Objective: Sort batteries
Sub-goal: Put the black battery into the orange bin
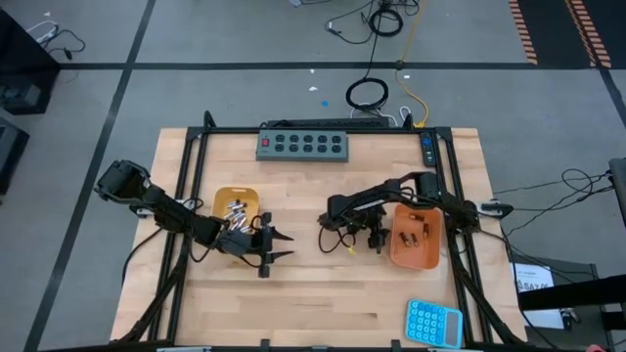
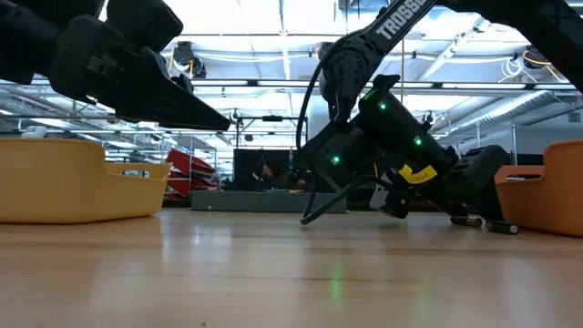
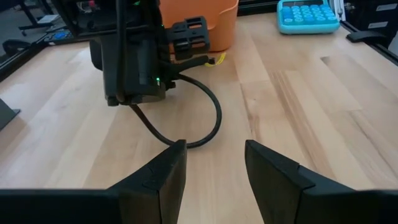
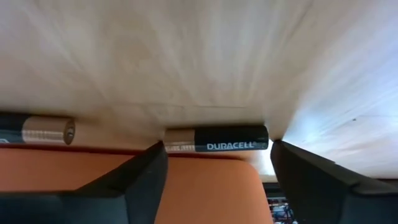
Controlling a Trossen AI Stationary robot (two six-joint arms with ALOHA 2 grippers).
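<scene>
- Black-copper battery [image 4: 216, 139]: on bench beside right orange tray [image 1: 415, 238], between right gripper [image 4: 217, 180] jaws, spread, not yet grasping.
- Judged light, rigid, slick, rolls; grip mid-body.
- Left gripper [image 3: 211, 177] jaws released, empty.

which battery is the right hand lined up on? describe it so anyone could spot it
Start at the orange tray on the table's right side; the right hand is low beside it. Two black-and-copper batteries lie on the wood there: it is the Duracell battery between the open fingers, not the other battery outside them.
</scene>
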